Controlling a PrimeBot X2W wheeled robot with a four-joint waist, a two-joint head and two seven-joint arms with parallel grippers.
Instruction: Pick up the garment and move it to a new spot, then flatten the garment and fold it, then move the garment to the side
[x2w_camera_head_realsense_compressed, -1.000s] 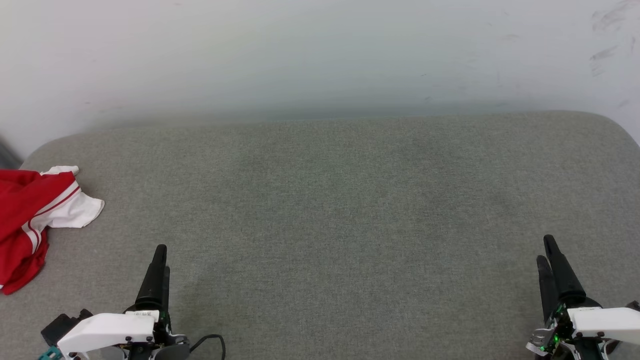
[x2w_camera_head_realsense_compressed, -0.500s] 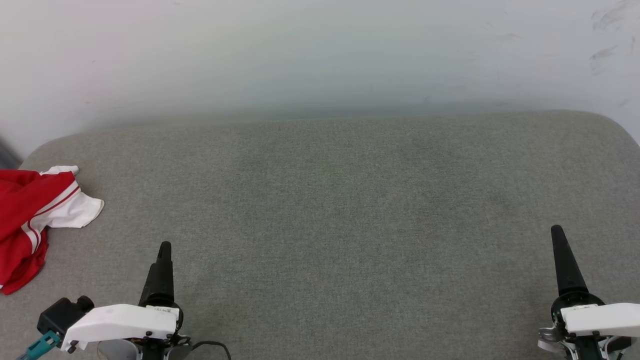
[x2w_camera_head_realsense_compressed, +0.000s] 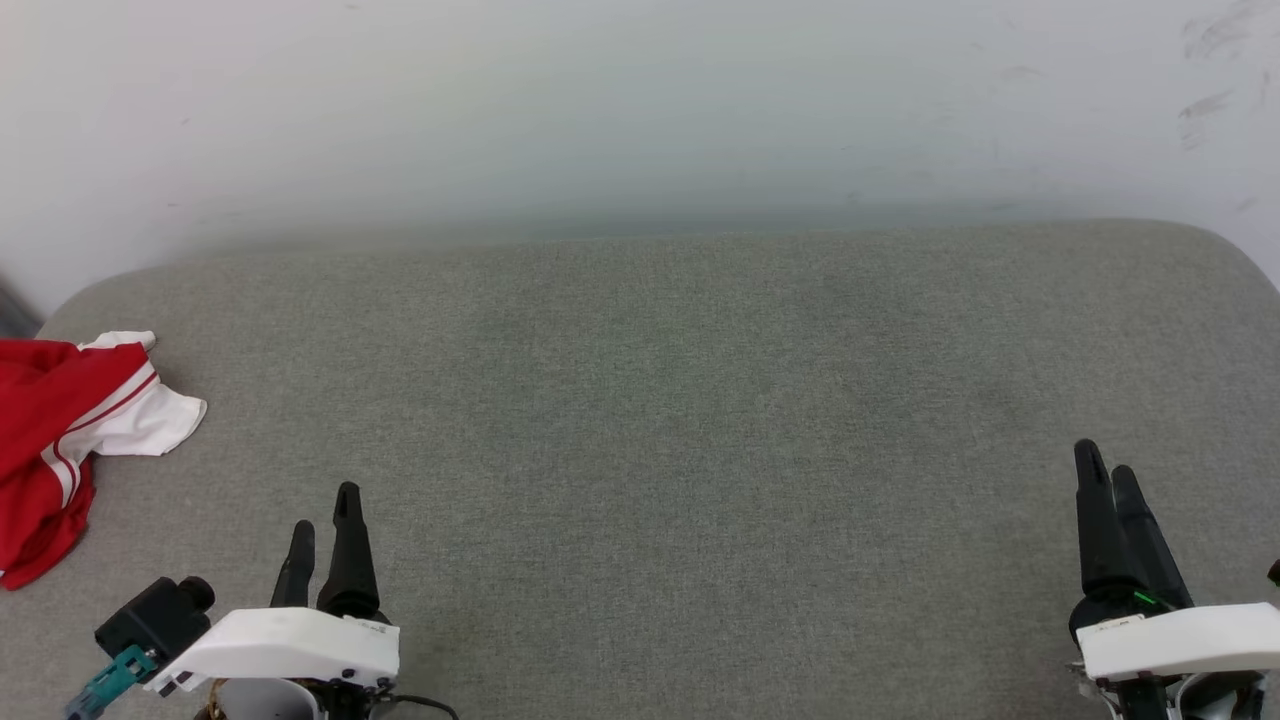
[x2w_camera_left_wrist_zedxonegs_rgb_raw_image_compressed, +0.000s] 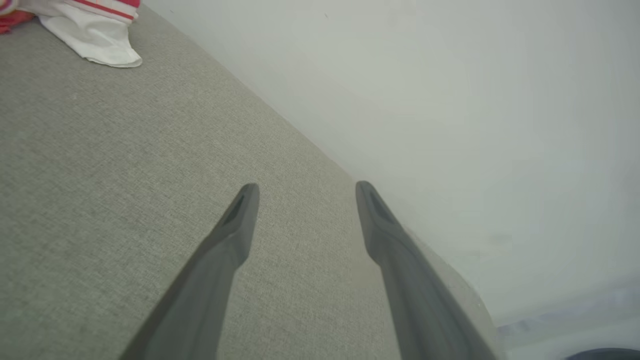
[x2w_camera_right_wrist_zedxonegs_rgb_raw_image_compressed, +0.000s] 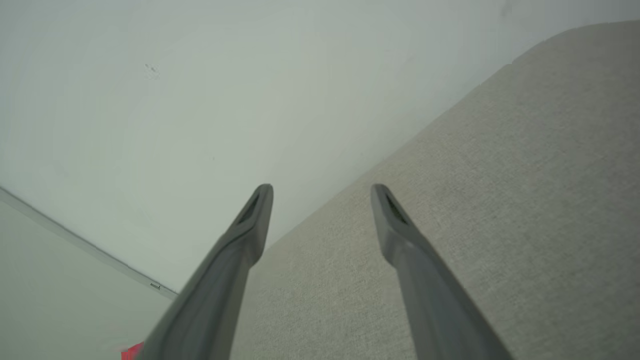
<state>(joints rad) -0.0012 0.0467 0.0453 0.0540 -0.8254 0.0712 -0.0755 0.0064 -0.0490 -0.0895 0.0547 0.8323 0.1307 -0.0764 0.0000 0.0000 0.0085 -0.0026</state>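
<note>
Garment (x2w_camera_head_realsense_compressed: 55, 440): crumpled red-and-white heap at the far-left edge of the grey bench (x2w_camera_head_realsense_compressed: 650, 400), long axis near-to-far.
Left claw (x2w_camera_head_realsense_compressed: 323, 508): spread, empty, the nearer one. The garment lies to its left, slightly farther.
Right claw (x2w_camera_head_realsense_compressed: 1103, 458): spread, empty, well apart.

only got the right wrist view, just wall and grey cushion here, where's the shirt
observer: The crumpled red jersey T-shirt with white sleeves lies on the left end of the grey fabric cushion.
operator: left gripper near it
observer: No, the left gripper sits apart from it, jaws open and empty.
operator: anything easy to grab
observer: One white sleeve sticks out on the side toward that gripper.
</note>
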